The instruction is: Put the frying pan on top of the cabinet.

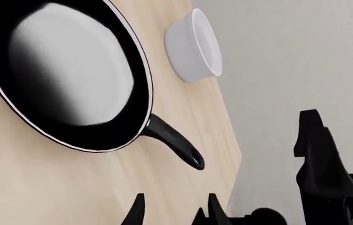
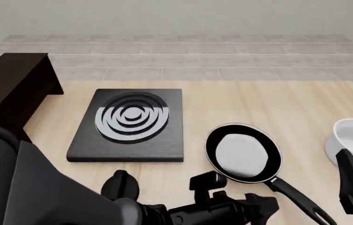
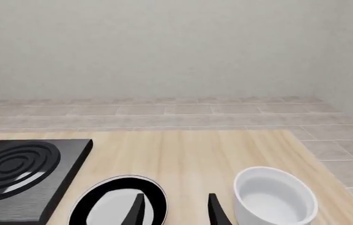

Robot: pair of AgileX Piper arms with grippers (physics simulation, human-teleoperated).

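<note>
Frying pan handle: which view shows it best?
The front view: the frying pan lies whole on the table, its handle running to the looped end. The left wrist view crops the pan's rim but shows the handle too; the right wrist view shows only part of the pan.

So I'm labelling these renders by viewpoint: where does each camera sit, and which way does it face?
Front: fixed above the arms' side, facing forward and down over the table, stove slab, frying pan and cabinet; both arms show.
Left wrist: behind the left gripper, facing the pan, bowl; right arm visible.
Right wrist: behind the right gripper, facing forward past pan, bowl, slab.
All share pan and bowl.
</note>
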